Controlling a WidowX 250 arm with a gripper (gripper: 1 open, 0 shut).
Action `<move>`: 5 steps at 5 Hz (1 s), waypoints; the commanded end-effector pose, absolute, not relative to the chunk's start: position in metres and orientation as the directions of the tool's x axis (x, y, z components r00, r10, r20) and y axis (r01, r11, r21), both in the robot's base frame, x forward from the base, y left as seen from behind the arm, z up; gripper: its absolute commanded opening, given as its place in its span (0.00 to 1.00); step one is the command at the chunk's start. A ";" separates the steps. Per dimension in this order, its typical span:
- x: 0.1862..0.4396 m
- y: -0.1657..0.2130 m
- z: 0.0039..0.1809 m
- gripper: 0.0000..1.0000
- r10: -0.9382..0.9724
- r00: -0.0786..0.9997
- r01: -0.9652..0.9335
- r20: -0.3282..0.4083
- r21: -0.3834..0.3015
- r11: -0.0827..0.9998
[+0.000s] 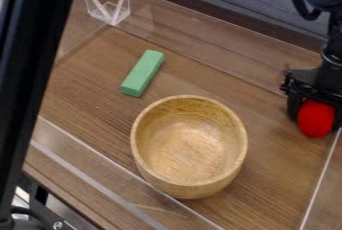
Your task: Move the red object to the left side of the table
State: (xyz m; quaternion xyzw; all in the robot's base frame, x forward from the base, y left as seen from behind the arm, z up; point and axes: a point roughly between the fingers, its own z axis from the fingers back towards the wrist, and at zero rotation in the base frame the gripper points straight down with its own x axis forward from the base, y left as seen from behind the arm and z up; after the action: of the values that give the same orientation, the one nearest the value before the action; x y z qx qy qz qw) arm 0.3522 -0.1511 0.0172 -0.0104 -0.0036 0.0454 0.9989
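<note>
The red object (315,120), small and rounded, rests on the brown wood-grain table (94,69) at its right edge. My black gripper (311,94) hangs over it with its fingers reaching down on either side of the object's top. The jaws stand open around it; I cannot tell whether the pads touch it. The arm rises out of the frame at the upper right.
A wooden bowl (190,144) sits in the front middle of the table. A green rectangular block (142,72) lies to the left behind it. Clear acrylic walls (110,9) border the tabletop. A dark post (27,84) in the foreground hides the left side.
</note>
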 end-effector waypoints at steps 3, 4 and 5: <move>0.351 -0.159 0.057 0.00 0.020 0.998 -0.018 0.061 -0.037 0.999; 0.363 -0.154 0.049 0.00 -0.007 0.998 0.010 0.066 -0.037 0.999; 0.372 -0.155 0.038 0.00 -0.028 0.998 0.030 0.057 -0.032 0.999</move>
State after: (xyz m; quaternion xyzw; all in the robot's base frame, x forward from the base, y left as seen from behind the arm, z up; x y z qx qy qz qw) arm 0.3649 -0.1539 0.0260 -0.0105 -0.0098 -0.0090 0.9999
